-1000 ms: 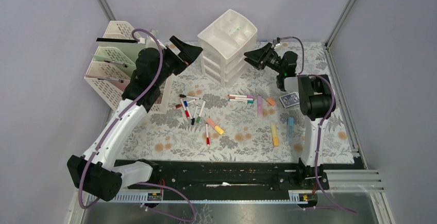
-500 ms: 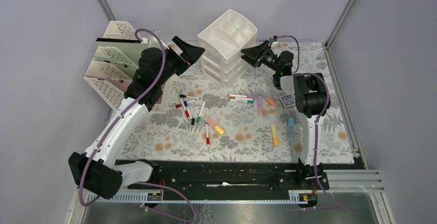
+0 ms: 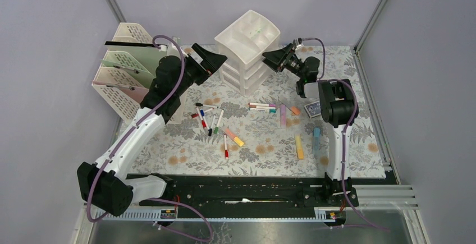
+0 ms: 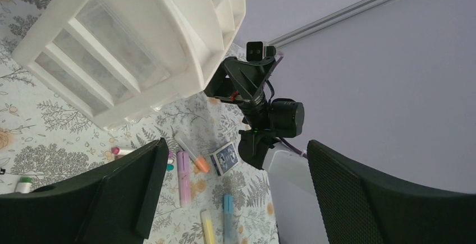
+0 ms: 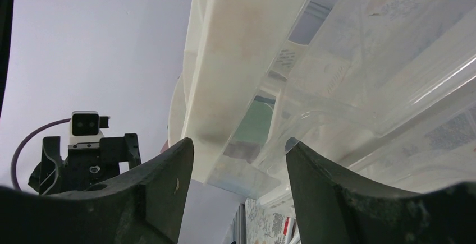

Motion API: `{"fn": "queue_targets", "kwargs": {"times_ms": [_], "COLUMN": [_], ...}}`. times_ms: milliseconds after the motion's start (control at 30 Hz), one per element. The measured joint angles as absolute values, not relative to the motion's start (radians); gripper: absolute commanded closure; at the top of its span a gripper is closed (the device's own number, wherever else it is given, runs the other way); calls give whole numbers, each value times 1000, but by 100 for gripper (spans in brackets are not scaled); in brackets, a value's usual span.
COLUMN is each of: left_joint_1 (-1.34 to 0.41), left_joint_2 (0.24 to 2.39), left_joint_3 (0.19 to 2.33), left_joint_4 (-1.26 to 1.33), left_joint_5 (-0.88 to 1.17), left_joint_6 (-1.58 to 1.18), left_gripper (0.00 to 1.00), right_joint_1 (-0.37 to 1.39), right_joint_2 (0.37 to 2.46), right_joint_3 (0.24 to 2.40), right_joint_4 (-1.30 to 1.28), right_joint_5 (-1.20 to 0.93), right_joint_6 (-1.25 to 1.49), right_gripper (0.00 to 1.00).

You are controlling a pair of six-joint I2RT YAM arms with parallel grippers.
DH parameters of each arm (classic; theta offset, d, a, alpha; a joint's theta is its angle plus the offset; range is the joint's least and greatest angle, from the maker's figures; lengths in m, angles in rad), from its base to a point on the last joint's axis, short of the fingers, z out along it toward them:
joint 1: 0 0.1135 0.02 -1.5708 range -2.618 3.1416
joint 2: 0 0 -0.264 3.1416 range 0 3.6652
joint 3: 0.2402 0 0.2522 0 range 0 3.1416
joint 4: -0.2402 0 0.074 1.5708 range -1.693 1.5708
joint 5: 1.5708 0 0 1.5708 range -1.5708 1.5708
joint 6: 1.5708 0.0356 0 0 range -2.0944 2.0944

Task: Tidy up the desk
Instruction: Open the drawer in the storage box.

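The desk (image 3: pixel 264 155) is a tabletop under a pale cloth with fern leaves and orange flowers. A white three-drawer unit (image 3: pixel 247 37) stands at its back middle. My left gripper (image 3: pixel 213 60) hovers open just left of that unit, nothing between its fingers (image 4: pixel 236 144). My right gripper (image 3: pixel 271 60) is open at the unit's right side. In the right wrist view the drawer unit (image 5: pixel 348 59) fills the space just beyond my spread fingers (image 5: pixel 238 143). Whether they touch it I cannot tell. Each wrist view shows the other gripper across the unit.
A cream lattice file rack (image 3: pixel 120 70) stands at the back left. Loose markers (image 3: pixel 209 118) and pens (image 3: pixel 262 107) lie mid-desk. Purple (image 3: pixel 283 115), yellow (image 3: pixel 299 147) and blue (image 3: pixel 316 139) highlighters and a blue card deck (image 3: pixel 312 108) lie to the right.
My left gripper has moved right, closer to the drawer unit. My right gripper has crept left and up against the unit's right side. Nothing on the desk has shifted.
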State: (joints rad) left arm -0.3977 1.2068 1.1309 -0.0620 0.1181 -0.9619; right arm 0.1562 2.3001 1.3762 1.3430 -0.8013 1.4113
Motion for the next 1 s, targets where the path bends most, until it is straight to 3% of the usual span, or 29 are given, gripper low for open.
{"fn": "queue_targets", "kwargs": {"times_ms": [467,1000], "left_joint_1": [-411,-480], "left_joint_2": [1253,1563], "left_joint_3": [1116,1427], "left_joint_4": [-44,-267], "left_joint_5": [117,-35], "left_joint_6": [-968,-961], "left_gripper": [2,2], "right_joint_1": [148,128], "right_joint_2": [2255,2206], "right_joint_3": [1209,1227], "right_joint_4": [1480,1422], "right_joint_5": [-785,-806], "right_joint_6": [1449,1399], "right_gripper": [36,31]}}
